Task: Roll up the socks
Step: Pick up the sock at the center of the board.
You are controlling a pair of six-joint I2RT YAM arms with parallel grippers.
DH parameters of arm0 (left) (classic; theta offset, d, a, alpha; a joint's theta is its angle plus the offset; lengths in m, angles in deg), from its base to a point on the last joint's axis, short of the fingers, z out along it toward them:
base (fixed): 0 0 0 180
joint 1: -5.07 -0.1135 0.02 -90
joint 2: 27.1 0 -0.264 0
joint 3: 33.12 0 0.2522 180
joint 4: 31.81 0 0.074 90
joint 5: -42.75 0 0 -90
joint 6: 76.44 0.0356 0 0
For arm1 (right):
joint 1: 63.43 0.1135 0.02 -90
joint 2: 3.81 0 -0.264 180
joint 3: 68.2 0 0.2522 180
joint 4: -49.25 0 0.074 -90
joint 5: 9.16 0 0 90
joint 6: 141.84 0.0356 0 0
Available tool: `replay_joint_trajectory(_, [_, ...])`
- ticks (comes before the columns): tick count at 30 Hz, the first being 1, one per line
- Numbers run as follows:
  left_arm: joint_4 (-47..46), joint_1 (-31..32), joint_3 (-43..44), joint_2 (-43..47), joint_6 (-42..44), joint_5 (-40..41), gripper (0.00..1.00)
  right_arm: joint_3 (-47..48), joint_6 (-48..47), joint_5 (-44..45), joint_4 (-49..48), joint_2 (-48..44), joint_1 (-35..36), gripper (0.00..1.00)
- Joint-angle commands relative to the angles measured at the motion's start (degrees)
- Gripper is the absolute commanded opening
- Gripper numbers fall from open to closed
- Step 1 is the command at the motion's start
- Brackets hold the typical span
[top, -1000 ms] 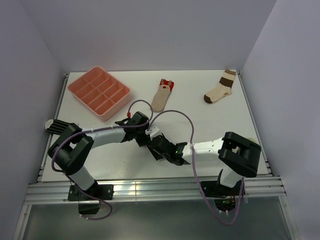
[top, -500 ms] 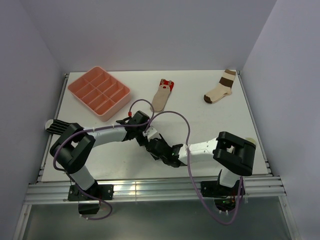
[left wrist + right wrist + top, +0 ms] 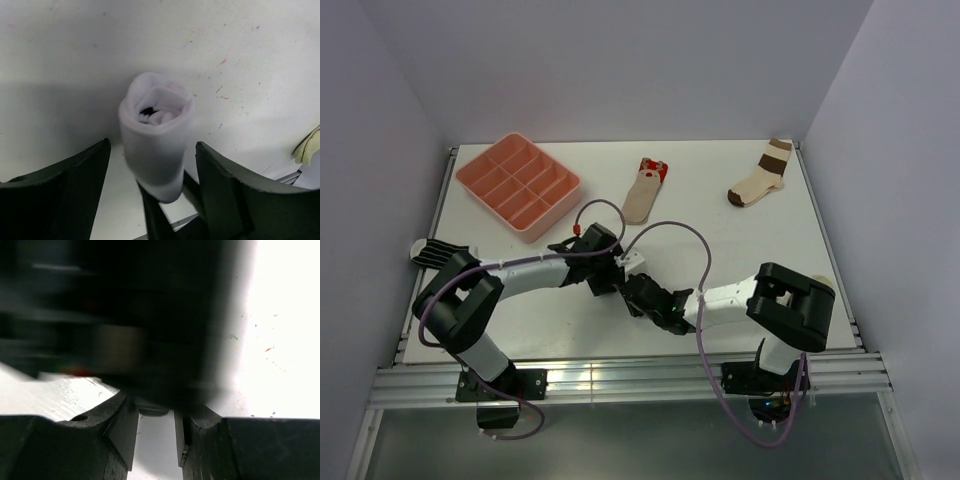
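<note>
Left gripper (image 3: 152,144) barely shifted; spread wide | white sock (image 3: 156,125): soft rolled tube

Left hand (image 3: 607,275) and right hand (image 3: 634,292) crowd together on worktop (image 3: 720,240). White sock (image 3: 156,135) fills left gap. Tray (image 3: 518,185) at 10. Room toward 2.

Top view's evenly lit and sharp, only soft shadows on the surface (image 3: 760,240). Left wrist is dimmer, shade pooling left (the rolled sock (image 3: 156,130) looks slightly soft). Right wrist: blown-out glare at right, dark blurred smear above.
</note>
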Motion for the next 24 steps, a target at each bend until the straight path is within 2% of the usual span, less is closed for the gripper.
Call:
replay_joint_trajectory(1, [3.8, 0.3, -4.6, 1.5, -0.9, 3.2, 0.77, -4.8, 5.8, -7.8, -2.7, -1.6, -2.6, 0.0])
replay_joint_trajectory(4, [2.1, 0.2, -6.2, 2.9, -2.5, 3.1, 0.82, -7.3, 8.2, -12.0, -5.3, -3.0, -5.1, 0.0])
replay_joint_trajectory(11, [-2.7, 0.3, -8.5, 4.1, -4.3, 3.3, 0.8, -10.7, 11.4, -20.0, -10.9, -3.2, -8.7, 0.0])
replay_joint_trajectory(24, [-1.8, 0.9, -4.8, -4.8, -2.1, 3.8, 0.6, -12.5, 13.4, -24.7, -15.4, -3.1, -11.7, 0.0])
